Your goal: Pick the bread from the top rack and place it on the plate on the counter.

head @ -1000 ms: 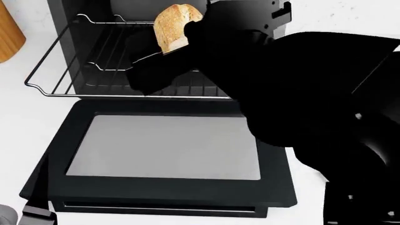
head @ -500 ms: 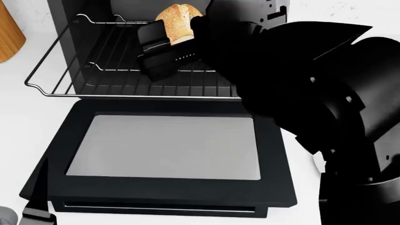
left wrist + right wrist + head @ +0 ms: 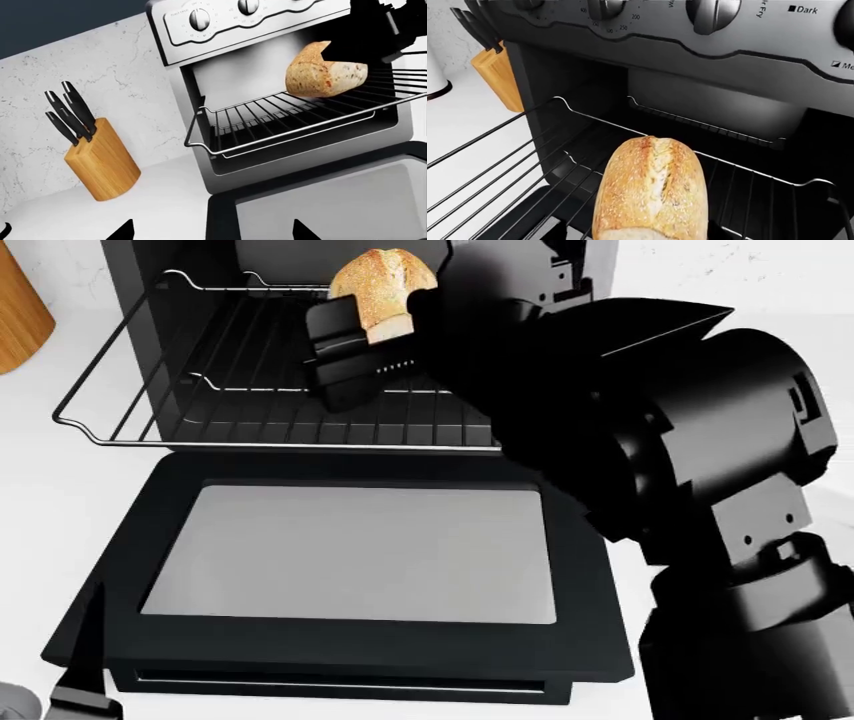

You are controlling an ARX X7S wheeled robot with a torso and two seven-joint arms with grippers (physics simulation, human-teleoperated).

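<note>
The bread (image 3: pixel 382 285) is a golden-brown loaf held in my right gripper (image 3: pixel 379 328), lifted a little above the top rack (image 3: pixel 200 410) in the open toaster oven. One black finger (image 3: pixel 339 348) shows beside the loaf. In the left wrist view the bread (image 3: pixel 323 72) hangs clear above the rack's bars (image 3: pixel 287 125). In the right wrist view the bread (image 3: pixel 650 195) fills the lower middle, over the rack (image 3: pixel 514 165). My left gripper (image 3: pixel 213 235) is open and empty, low over the white counter (image 3: pixel 153 200). The plate is partly in view.
The oven's door (image 3: pixel 347 550) lies open and flat in front of the rack. A wooden knife block (image 3: pixel 100 160) stands on the counter left of the oven, and shows in the head view (image 3: pixel 16 310). The oven's knob panel (image 3: pixel 707 15) is just above the opening.
My right arm has turned and its bulk has shifted to the left and down in the head view. The bread stays gripped, in about the same place above the rack.
</note>
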